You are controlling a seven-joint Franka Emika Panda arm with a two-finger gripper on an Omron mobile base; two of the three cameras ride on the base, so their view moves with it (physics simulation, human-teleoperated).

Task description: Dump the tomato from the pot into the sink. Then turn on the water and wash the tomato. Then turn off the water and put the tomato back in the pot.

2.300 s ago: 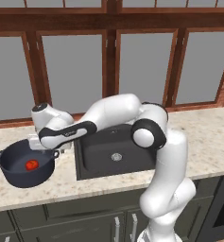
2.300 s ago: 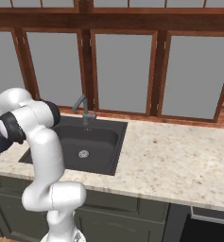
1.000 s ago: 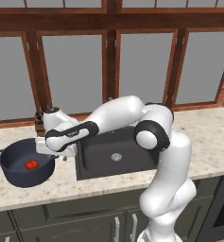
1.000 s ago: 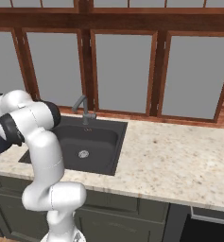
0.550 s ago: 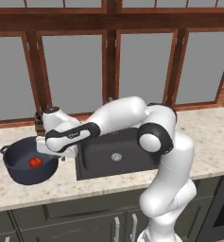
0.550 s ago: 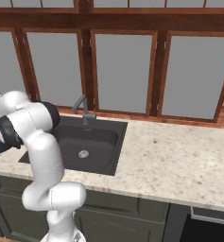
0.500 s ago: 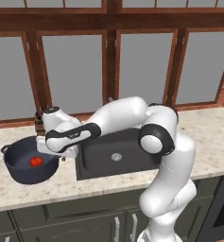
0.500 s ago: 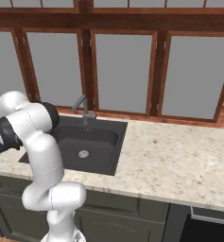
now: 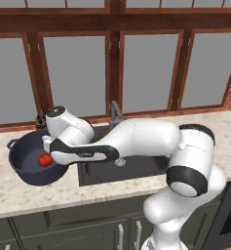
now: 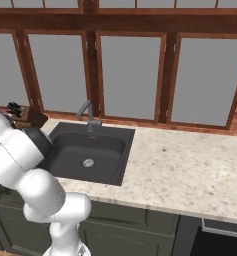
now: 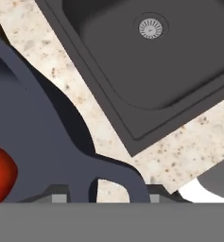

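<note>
The dark blue-grey pot (image 9: 27, 163) hangs just above the counter left of the sink (image 9: 136, 167), tipped so its mouth faces the camera. The red tomato (image 9: 45, 159) lies inside against the lower wall. My gripper (image 9: 59, 155) is shut on the pot's right loop handle, which the hand hides in the left base view. In the hand view the handle loop (image 11: 114, 178) sits between my gripper (image 11: 106, 191) fingertips, with the pot wall (image 11: 33, 137) and the tomato (image 11: 0, 174) to the left. The black sink (image 11: 175, 66) and its silver drain (image 11: 151, 27) lie beyond.
A grey faucet (image 10: 88, 113) stands at the sink's back edge. A wooden knife block (image 10: 30, 118) sits on the speckled counter (image 10: 190, 165) behind the pot's place. Windows run along the back wall, and cabinet fronts lie below the counter.
The pot has come up off the counter, shifted a little right toward the sink and tilted. The tomato has rolled with it inside.
</note>
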